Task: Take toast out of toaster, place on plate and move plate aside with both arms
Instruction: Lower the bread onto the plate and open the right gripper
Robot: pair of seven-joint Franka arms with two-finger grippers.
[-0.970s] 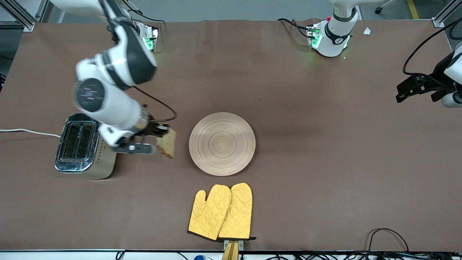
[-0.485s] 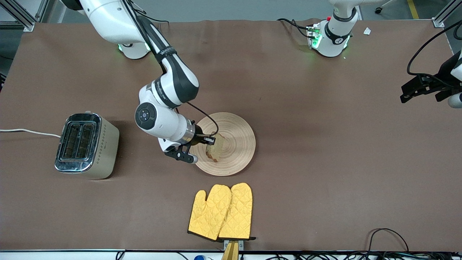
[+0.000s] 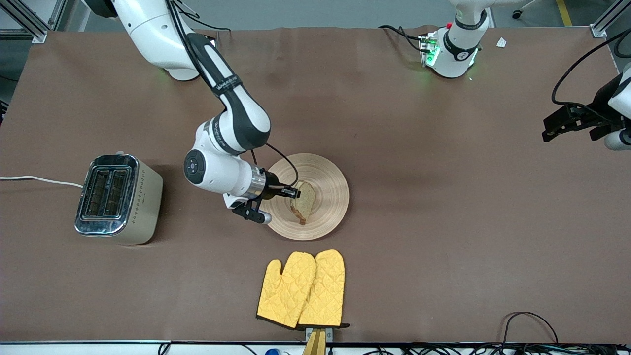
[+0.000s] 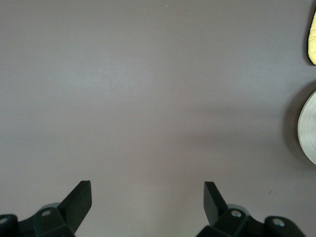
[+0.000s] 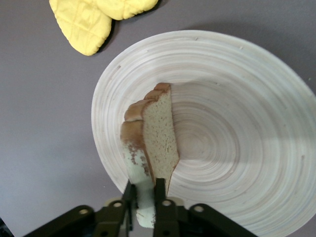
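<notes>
The round pale wooden plate [image 3: 323, 190] lies mid-table; it also shows in the right wrist view [image 5: 237, 128]. My right gripper [image 3: 294, 193] is opening on the toast [image 3: 303, 202], a brown speckled slice held on edge, tilted, low over the plate's middle. In the right wrist view the toast [image 5: 158, 133] stands between the slightly open fingers [image 5: 145, 195]. I cannot tell whether it touches the plate. My left gripper [image 3: 562, 123] waits open and empty over bare table at the left arm's end; in its wrist view [image 4: 148, 195] the fingers stand wide apart, with the plate's rim [image 4: 308, 131] at the frame edge.
A silver toaster [image 3: 116, 197] with two empty slots stands toward the right arm's end, its white cord running off the table. Two yellow quilted oven mitts [image 3: 303, 291] lie nearer the front camera than the plate. Cables lie along the front edge.
My right gripper carried the toast from beside the toaster to over the plate, then shifted slightly toward the plate's middle. The left gripper barely moved.
</notes>
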